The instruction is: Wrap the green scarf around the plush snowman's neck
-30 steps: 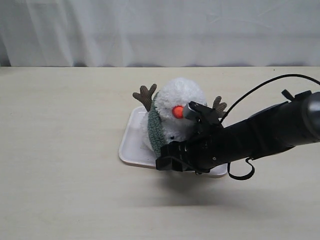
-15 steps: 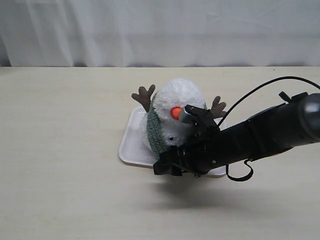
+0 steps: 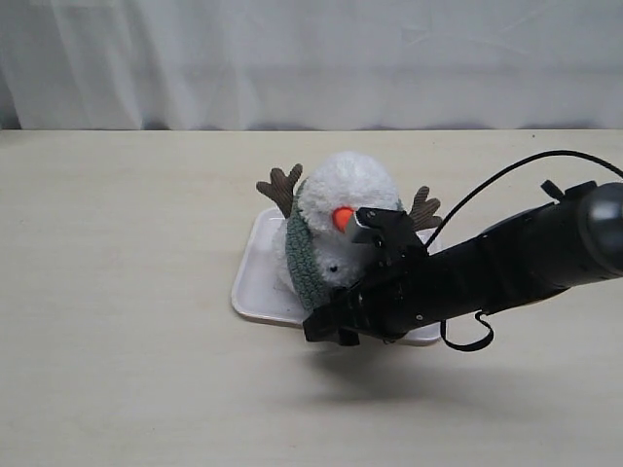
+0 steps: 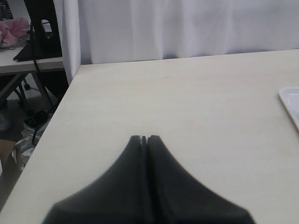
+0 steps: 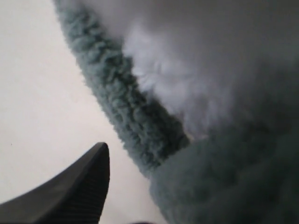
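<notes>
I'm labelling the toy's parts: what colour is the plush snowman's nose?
The nose is orange; it shows best in the exterior view.

Upright fluffy white plush snowman [image 3: 355, 190], orange nose, fuzzy green scarf [image 3: 304, 263] down one side.

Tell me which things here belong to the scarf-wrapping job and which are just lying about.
Job:
scarf
snowman

Lying about:
tray, under the snowman
table
curtain
</notes>
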Robot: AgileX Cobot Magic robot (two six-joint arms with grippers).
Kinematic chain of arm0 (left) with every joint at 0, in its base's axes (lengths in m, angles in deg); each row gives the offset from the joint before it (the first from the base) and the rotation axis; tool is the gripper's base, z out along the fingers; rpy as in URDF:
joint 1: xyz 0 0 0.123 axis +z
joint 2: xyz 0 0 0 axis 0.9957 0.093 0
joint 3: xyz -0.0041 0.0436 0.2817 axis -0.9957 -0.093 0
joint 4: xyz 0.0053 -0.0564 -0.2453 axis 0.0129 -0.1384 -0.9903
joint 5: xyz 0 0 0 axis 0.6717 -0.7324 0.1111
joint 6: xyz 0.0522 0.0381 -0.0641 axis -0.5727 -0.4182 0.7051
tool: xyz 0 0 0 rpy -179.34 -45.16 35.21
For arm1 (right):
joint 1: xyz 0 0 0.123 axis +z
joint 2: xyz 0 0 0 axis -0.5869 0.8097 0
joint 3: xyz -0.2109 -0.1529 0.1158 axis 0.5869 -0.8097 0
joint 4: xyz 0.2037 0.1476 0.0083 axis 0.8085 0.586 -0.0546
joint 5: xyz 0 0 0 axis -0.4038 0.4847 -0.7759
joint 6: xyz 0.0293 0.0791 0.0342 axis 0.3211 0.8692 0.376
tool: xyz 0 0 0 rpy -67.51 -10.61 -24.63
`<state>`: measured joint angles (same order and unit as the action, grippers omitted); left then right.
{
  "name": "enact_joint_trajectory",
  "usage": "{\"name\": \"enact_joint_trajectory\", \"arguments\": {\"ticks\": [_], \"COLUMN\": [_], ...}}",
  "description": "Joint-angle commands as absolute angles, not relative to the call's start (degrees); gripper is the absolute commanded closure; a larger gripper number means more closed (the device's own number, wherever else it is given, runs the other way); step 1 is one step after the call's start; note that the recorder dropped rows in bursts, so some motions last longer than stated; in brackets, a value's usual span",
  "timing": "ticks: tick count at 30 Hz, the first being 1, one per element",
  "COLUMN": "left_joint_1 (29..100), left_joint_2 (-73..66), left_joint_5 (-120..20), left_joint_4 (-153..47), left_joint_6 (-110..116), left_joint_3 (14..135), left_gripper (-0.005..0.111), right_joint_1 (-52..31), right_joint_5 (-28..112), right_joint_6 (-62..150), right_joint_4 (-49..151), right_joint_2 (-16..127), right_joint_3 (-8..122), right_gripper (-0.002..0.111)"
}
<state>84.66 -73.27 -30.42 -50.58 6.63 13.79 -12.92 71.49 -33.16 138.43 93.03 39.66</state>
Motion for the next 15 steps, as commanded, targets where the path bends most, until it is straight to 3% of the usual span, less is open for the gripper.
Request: {"name": "enact_joint_trajectory", "arguments": {"ticks": [1,8,15], "left_joint_1": [84.6,84.6,84.6], "left_joint_2": [-73.4,-73.4,-73.4], "left_joint_5": [-31.1,-31.1,-31.1], "left_joint_4": [-50.7,-50.7,-50.7], "left_joint_6": [6.8,6.8,6.8], "left_joint_3": [13.6,13.6,13.6], "left_gripper": [0.107,0.107,0.107], "right_joint_1": [-13.1,-13.1,-13.1], "right_joint_5": [70.8,72.9,72.9], "right_joint_6": [-37.1,-42.0,-42.0], "right_joint_4": [142.1,145.6,145.6], "right_joint_2": [94.4,94.3,94.3], "right_joint_3": [39.9,39.9,39.9], "right_gripper": [0.050,0.056,0.082]}}
